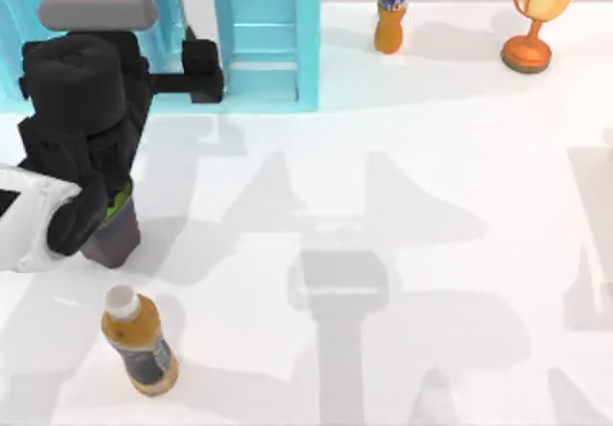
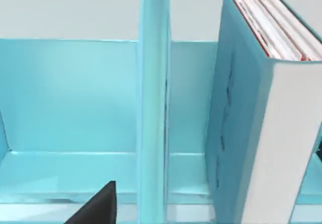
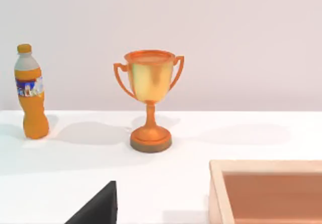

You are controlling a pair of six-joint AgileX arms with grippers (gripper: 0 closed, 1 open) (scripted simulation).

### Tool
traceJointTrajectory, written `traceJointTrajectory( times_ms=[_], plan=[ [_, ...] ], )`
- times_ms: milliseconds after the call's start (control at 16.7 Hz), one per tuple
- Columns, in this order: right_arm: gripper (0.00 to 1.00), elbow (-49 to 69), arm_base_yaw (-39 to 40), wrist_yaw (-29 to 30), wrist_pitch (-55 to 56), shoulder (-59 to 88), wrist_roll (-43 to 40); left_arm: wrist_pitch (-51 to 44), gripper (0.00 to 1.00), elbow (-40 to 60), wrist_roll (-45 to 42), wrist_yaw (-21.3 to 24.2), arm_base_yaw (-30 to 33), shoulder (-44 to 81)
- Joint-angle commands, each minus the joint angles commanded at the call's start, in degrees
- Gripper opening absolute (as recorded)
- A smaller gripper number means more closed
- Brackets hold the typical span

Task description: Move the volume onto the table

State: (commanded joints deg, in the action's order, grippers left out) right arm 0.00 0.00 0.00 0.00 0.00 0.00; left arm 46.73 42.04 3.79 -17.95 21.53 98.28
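One volume (image 2: 261, 108) stands upright in the shelf (image 2: 70, 98), beside its divider; left end effector (image 1: 201, 72) faces it, opening indiscernible. Risk: an off-centre approach strikes the divider or topples the volume.

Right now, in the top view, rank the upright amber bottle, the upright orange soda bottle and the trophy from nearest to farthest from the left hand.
Measured from the left hand at the shelf unit:
1. Upright orange soda bottle, back edge, right of the shelf.
2. Upright amber bottle, front left of the table.
3. Trophy, back right corner.
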Motion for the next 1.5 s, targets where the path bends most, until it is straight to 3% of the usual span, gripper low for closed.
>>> traceJointTrajectory(
  times_ms=[360, 840, 1500],
  plan=[
    [1.00, 0.00, 0.00, 0.00, 0.00, 0.00, 0.00, 8.41, 1.00, 6.09, -0.20, -3.16, 3.79, 16.93],
    [1.00, 0.00, 0.00, 0.00, 0.00, 0.00, 0.00, 8.30, 1.00, 6.76, -0.28, -3.00, 3.57, 17.80],
    [1.00, 0.00, 0.00, 0.00, 0.00, 0.00, 0.00, 1.02, 1.00, 28.92, -1.01, 0.65, 0.31, 32.22]
  ],
)
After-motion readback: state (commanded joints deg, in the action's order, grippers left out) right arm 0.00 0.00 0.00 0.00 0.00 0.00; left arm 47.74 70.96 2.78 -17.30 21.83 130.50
